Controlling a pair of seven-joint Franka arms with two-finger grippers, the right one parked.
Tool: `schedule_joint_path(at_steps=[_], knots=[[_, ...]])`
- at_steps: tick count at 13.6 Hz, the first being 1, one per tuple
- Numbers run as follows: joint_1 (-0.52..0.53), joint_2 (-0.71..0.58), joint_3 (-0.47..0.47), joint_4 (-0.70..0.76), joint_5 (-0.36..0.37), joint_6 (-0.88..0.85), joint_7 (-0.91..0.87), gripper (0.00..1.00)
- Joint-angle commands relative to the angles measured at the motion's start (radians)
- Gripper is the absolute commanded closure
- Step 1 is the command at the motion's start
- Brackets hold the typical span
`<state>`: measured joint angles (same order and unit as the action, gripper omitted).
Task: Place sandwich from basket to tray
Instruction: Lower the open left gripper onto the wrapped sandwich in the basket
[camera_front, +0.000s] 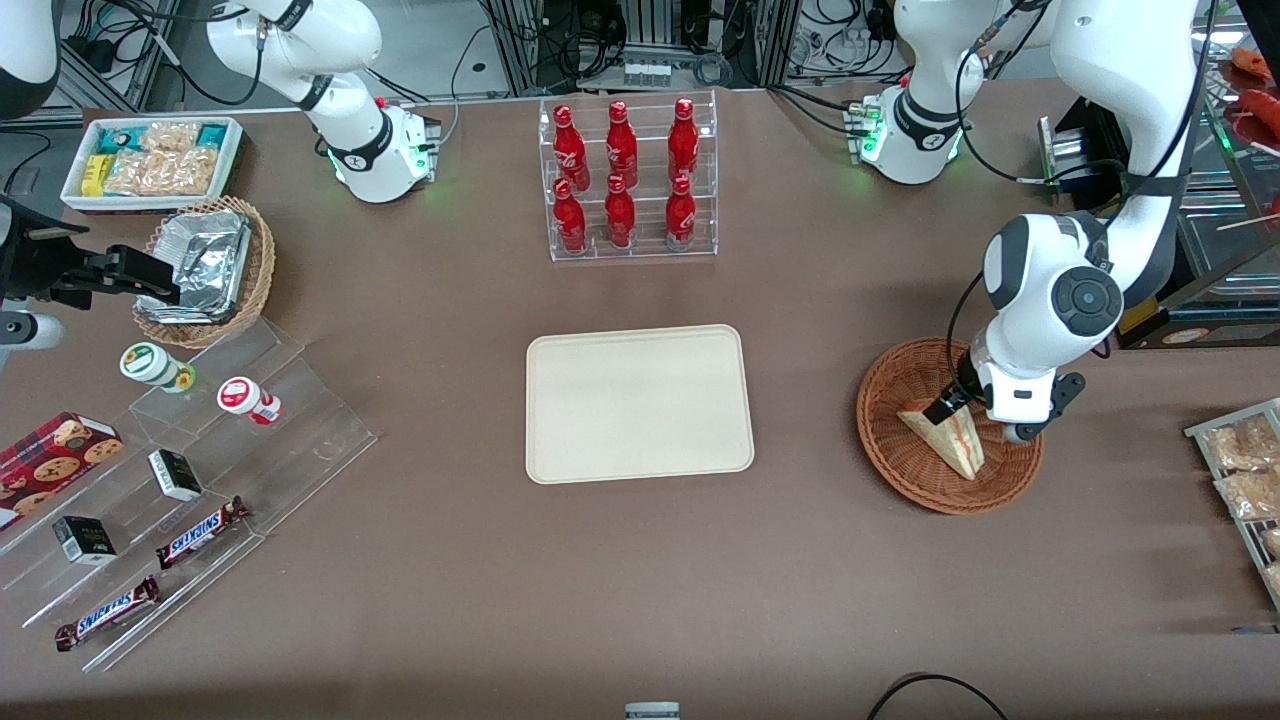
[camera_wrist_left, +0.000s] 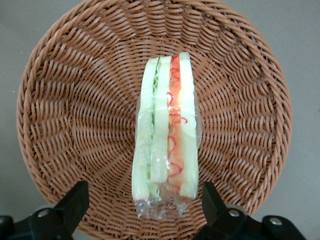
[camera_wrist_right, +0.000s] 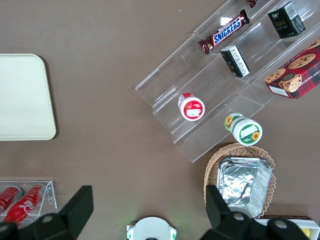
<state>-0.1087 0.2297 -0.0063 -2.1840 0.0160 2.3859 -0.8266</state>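
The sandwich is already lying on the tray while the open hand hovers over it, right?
Not quite. The front view shows the tray bare; the sandwich lies in the basket, with the open hand hovering over it there.

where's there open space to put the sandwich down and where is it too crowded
The tray is bare all over. Bare tabletop borders it, running to the basket, where the open gripper straddles the sandwich, and toward the front camera. Crowded: the bottle rack farther from the camera, and the parked arm's end, with clear snack steps and foil basket.
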Motion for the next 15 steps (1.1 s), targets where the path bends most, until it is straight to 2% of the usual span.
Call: schedule_joint_path(at_steps=[1, 5, 6, 7, 8, 9, 12, 15], knots=[[-0.002, 0.029, 0.005, -0.005, 0.016, 0.079, -0.026, 0.00], [-0.002, 0.059, 0.006, -0.005, 0.015, 0.116, -0.032, 0.00], [-0.002, 0.059, 0.006, -0.007, 0.015, 0.116, -0.032, 0.05], [-0.002, 0.059, 0.006, -0.005, 0.015, 0.116, -0.040, 0.39], [-0.002, 0.057, 0.006, -0.003, 0.016, 0.116, -0.057, 0.83], [-0.002, 0.057, 0.006, -0.002, 0.016, 0.115, -0.057, 1.00], [-0.008, 0.046, 0.006, 0.019, 0.019, 0.084, -0.057, 1.00], [-0.011, 0.023, 0.006, 0.105, 0.031, -0.052, -0.052, 1.00]])
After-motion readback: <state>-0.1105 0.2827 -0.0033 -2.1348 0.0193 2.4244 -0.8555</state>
